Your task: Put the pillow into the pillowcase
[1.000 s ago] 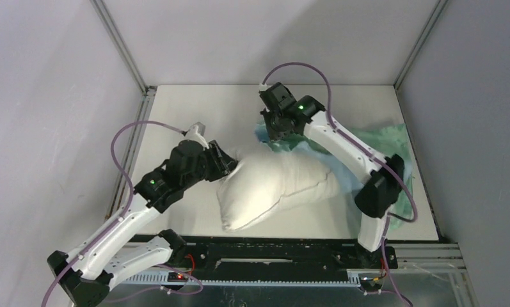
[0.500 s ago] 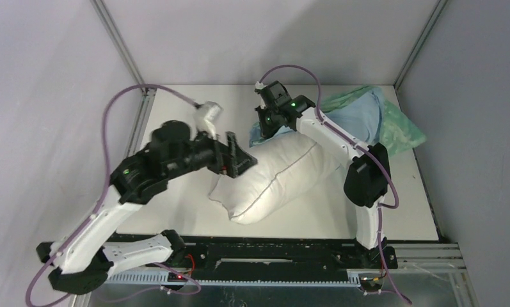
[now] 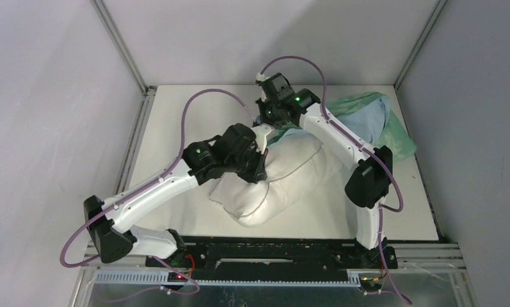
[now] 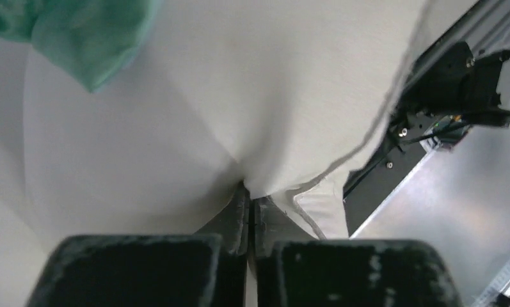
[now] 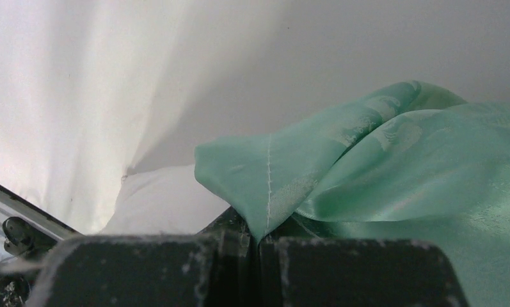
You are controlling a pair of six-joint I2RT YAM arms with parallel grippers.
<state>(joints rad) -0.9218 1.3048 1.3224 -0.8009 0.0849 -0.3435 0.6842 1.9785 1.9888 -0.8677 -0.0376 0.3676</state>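
Top external view first: we see the plump white fabric pillow (image 3: 278, 182) lying on the white table (image 3: 175, 128), its near end toward the arm bases and its far end reaching under the thin floppy pillowcase (image 3: 374, 118), light blue on one face and sea-green on the other, which is bunched at the far right of the table. Our left gripper (image 3: 260, 167) sits on the pillow's upper left side; in the left wrist view its fingers (image 4: 236, 214) are pressed together with a fold of the white fabric drawn into a pucker right at their tips, so we judge they are pinching the pillow, near its piped seam. Our right gripper (image 3: 269, 121) hangs over the pillow's far end, and in the right wrist view its fingers (image 5: 230, 224) are pressed together on a stitched sea-green edge of the pillowcase, with the pillow showing just behind that edge. We read this arrangement as deliberate: the right arm holds the case's edge, perhaps its mouth, up near the pillow's end, while the left arm grips the pillow to feed it in. Most of the pillow lies outside the case, so we judge the insertion barely begun.
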